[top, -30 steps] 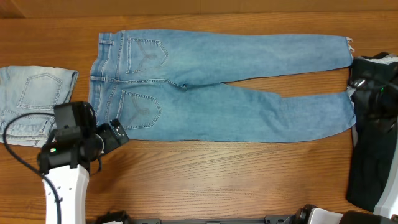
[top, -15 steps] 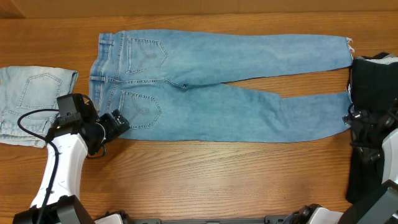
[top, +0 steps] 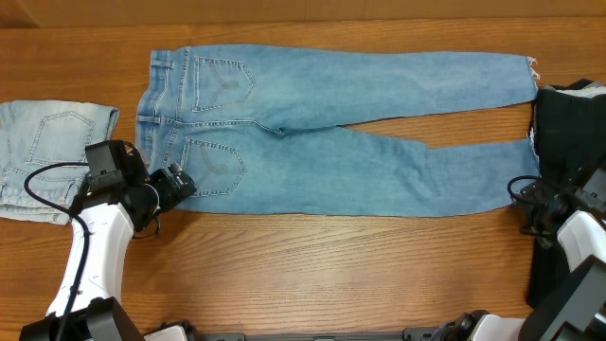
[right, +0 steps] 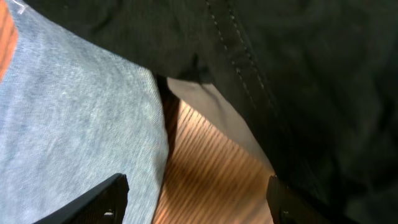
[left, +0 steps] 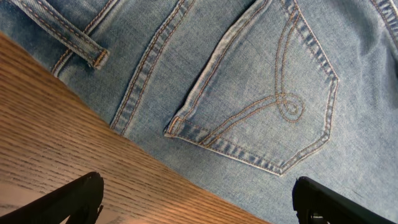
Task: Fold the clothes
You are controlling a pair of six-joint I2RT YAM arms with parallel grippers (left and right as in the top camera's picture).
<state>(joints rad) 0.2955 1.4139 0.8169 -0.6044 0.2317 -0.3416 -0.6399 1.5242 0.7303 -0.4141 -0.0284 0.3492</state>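
The medium-blue jeans lie flat, back side up, waist at the left and legs running right. My left gripper is open and empty at the lower waist corner, over the jeans' edge; the left wrist view shows the back pocket with curved stitching and my open jaws straddling table and denim. My right gripper is open and empty at the lower leg's hem; in the right wrist view the jaws span the hem and the black garment.
Paler light-blue jeans lie folded at the left edge. A black garment with a grey edge lies at the right edge, under my right arm. Bare wood table runs along the front.
My left gripper shifted up to the jeans' waist corner and then stayed. My right arm drew down and slightly left, its gripper now beside the lower leg's hem.
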